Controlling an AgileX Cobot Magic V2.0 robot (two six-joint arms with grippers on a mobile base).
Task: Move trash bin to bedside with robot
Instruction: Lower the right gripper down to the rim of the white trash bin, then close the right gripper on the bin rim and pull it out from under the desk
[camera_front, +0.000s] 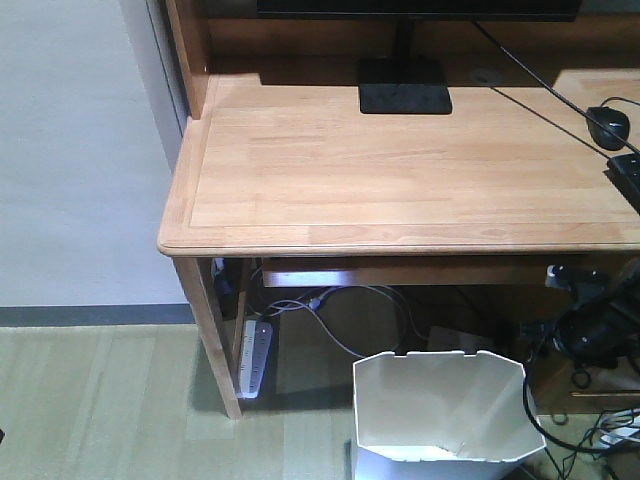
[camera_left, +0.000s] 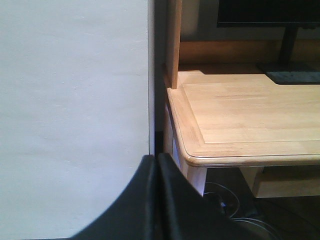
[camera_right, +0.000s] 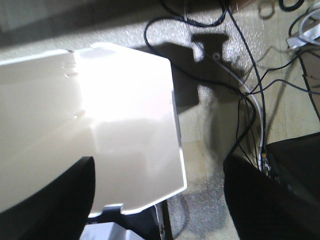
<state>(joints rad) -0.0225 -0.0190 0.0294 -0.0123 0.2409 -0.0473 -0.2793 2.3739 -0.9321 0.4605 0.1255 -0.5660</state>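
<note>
The trash bin (camera_front: 440, 410) sits on the floor (camera_front: 100, 400) at five o'clock under the table (camera_front: 400, 170), its base cut off, and only the right wrist view shows the right fingers (camera_right: 60, 200) spread astride its rim (camera_right: 178, 150), while the left fingers (camera_left: 145, 200) are pressed together.

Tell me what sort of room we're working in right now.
Probably a home office or study corner: a light wooden desk carries a monitor stand and a black mouse, a power strip and loose cables lie underneath, and the white trash bin stands on the floor in front.
</note>
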